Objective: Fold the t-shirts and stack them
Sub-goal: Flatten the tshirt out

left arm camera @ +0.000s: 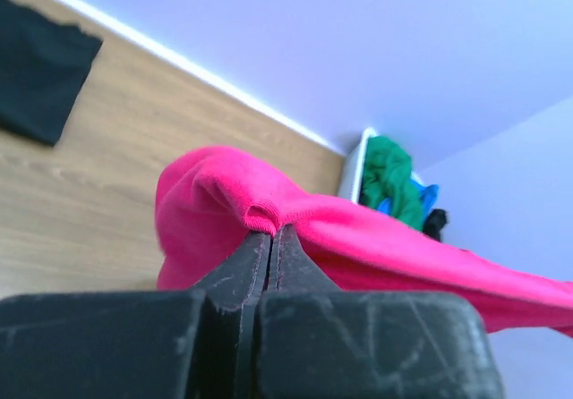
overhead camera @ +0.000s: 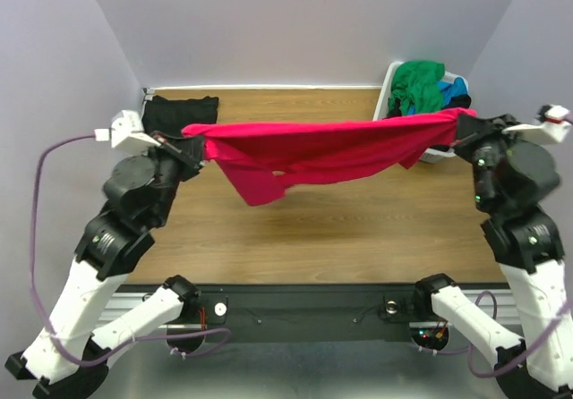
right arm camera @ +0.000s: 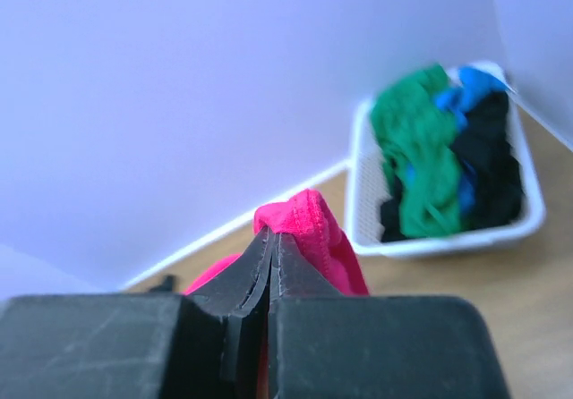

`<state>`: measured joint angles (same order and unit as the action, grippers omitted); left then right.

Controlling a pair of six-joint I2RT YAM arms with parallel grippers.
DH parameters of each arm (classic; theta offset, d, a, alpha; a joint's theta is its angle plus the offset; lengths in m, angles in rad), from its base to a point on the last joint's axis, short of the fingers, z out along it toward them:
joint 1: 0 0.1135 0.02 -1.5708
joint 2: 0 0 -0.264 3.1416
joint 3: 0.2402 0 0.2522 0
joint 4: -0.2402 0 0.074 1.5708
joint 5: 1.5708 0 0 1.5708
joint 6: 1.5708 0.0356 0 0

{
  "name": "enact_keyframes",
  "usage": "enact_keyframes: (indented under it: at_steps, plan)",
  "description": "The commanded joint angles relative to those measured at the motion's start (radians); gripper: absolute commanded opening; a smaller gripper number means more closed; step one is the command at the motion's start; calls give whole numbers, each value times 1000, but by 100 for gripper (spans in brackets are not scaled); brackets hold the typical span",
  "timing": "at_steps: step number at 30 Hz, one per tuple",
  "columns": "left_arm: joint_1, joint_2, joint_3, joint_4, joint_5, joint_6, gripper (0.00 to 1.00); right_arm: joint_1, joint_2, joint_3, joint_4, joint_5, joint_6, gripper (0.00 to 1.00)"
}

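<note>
Table (overhead camera: 358, 229): wooden top, work area ahead of both arms.
Pinkish-red shirt (overhead camera: 304, 153): off the table, stretched left to right in the air between the two grippers, middle sagging; not yet folded.
Laundry basket (overhead camera: 390, 81): far right corner; green shirt (overhead camera: 419, 81), blue shirt (overhead camera: 455, 88) and black basket shirt (right arm camera: 492, 157) heaped inside, unfolded.
Black table shirt (overhead camera: 181, 113): far left corner, lying flat, apparently folded; judged the start of the stack.
Left gripper (left arm camera: 271, 233): pressed together, pinching the cloth's left end.
Right gripper (right arm camera: 271, 238): pressed together, pinching the right end.
Progress: judged early; one done, one in hand, at least three left.
</note>
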<state>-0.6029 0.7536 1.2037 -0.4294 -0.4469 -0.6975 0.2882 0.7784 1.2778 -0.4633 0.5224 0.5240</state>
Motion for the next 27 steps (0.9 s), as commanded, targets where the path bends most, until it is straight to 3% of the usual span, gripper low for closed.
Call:
enact_keyframes:
  at_steps: [1, 5, 10, 15, 18, 21, 22, 23, 25, 26, 27]
  plan:
    - [0, -46, 115, -12, 5, 113, 0, -6, -31, 132, -26, -85, -50, 0]
    - [0, -100, 158, -28, 39, 135, 0, -6, -91, 167, -78, -143, -15, 0]
    - [0, -131, 122, -61, -28, 96, 0, -6, -131, 91, -136, -113, 19, 0]
    - [0, -34, 34, -65, -91, 43, 0, -6, -71, -9, -143, -36, 48, 0]
    - [5, 57, -68, 16, -134, 38, 0, -6, 31, -79, -132, 19, 73, 1]
    - [93, 171, -124, 113, -72, 70, 0, -6, 175, -109, -89, 86, 58, 0]
    - [136, 261, -131, 147, 26, 93, 0, -6, 209, -109, -40, 103, 24, 1]
    - [247, 307, -136, 188, 96, 117, 0, -7, 257, -98, -20, 113, 8, 1]
    - [317, 467, -109, 274, 209, 139, 0, -6, 397, -30, 1, 140, -27, 1]
    - [333, 522, -77, 258, 202, 153, 8, -6, 441, -6, 3, 143, -39, 1]
    - [333, 576, 6, 233, 183, 164, 28, -6, 478, 18, 8, 142, -51, 2]
